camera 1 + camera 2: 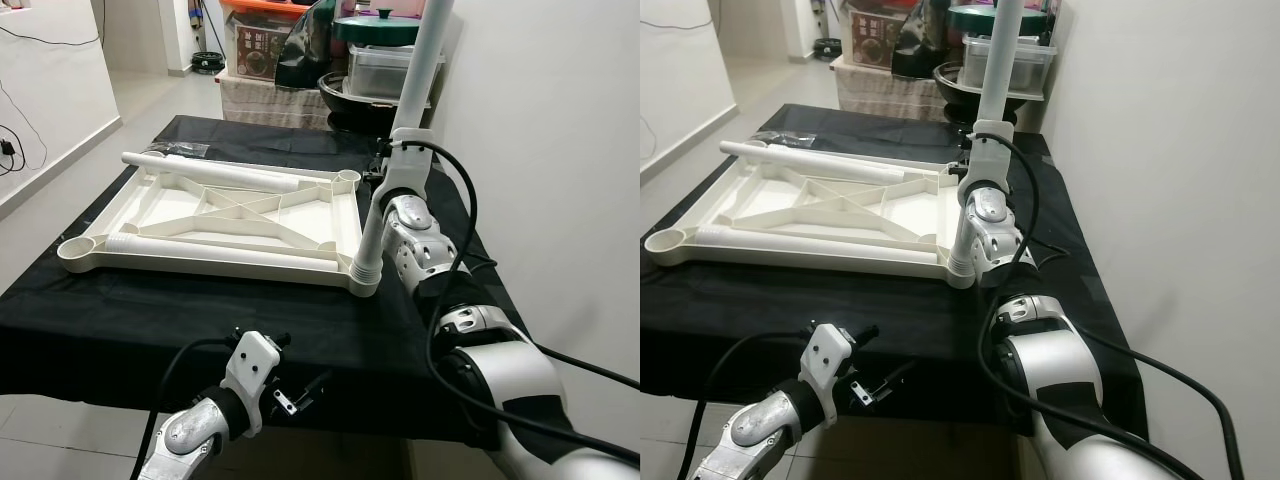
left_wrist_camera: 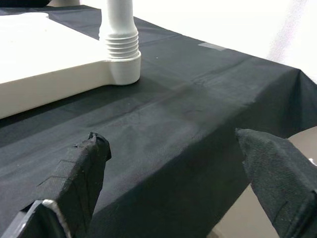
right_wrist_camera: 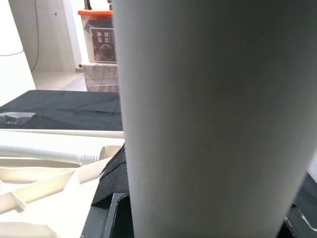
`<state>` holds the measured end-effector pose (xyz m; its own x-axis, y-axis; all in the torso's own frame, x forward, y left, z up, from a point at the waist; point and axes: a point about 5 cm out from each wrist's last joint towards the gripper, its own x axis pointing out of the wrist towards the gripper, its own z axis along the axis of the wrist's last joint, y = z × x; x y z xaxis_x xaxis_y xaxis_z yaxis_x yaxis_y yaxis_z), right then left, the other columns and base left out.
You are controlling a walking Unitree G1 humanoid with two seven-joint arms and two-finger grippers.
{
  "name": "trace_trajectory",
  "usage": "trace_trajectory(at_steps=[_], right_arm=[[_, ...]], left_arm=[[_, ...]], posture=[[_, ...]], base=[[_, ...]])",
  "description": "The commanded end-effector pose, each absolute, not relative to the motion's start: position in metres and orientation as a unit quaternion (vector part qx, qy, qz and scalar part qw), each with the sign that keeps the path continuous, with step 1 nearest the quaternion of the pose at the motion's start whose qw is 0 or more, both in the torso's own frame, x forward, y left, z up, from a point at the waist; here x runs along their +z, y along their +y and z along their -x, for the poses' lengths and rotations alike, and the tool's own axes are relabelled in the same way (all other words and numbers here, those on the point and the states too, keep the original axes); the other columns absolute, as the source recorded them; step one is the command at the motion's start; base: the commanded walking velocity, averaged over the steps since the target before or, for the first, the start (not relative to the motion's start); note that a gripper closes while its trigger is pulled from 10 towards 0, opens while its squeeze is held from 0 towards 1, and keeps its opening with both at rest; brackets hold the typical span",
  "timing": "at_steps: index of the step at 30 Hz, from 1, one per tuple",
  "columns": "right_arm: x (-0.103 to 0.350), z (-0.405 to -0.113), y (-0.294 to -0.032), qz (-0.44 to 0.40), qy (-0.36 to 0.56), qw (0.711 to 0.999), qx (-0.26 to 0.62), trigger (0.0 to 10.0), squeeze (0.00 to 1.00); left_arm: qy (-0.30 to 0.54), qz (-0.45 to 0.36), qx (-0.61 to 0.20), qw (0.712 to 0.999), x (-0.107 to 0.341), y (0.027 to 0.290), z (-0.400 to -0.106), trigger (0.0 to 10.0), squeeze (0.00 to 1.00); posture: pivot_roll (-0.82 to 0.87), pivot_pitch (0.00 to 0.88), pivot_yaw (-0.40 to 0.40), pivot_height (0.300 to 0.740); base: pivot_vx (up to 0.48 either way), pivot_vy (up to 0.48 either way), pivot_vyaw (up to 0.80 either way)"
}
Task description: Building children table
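**Right gripper is holding a leg up in its corner**

The right gripper (image 1: 392,150) is squeezing a white leg (image 1: 405,125), its fingers clamped round the tube. The leg is standing nearly straight up in the corner socket (image 1: 364,279) at 4 o'clock on the tabletop (image 1: 215,222). The tabletop is lying upside down on the black cloth (image 1: 150,320). Two more legs (image 1: 215,172) are lying on it, one along 12 o'clock and one along 6 o'clock.

The left gripper (image 1: 300,393) is hanging at the cloth's near edge, at 6 o'clock, with its fingers (image 2: 81,173) wide apart and holding nothing.

The leg is looking like hard, light, smooth plastic. It could be slipping, so gripping it low, near the ridged end, seems best. It is probably needing a twist to go in tight.
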<state>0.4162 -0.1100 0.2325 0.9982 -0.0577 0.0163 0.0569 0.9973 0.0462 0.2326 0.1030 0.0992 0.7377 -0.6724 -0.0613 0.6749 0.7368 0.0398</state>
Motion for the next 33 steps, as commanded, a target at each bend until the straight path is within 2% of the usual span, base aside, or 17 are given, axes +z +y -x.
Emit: trace_trajectory(at_steps=[1, 33], right_arm=[[0.192, -0.411, -0.115, -0.016, 0.076, 0.996, -0.036, 10.0, 0.0], [0.203, -0.413, -0.115, -0.03, 0.074, 0.996, -0.031, 10.0, 0.0]], left_arm=[[0.022, -0.031, -0.367, 0.929, 0.098, 0.102, -0.234, 10.0, 0.0], [0.023, -0.03, -0.372, 0.928, 0.098, 0.101, -0.234, 10.0, 0.0]], posture=[[-0.02, 0.0, -0.114, 0.74], [-0.02, 0.0, -0.109, 0.74]], base=[[0.0, 0.0, 0.0], [0.0, 0.0, 0.0]])
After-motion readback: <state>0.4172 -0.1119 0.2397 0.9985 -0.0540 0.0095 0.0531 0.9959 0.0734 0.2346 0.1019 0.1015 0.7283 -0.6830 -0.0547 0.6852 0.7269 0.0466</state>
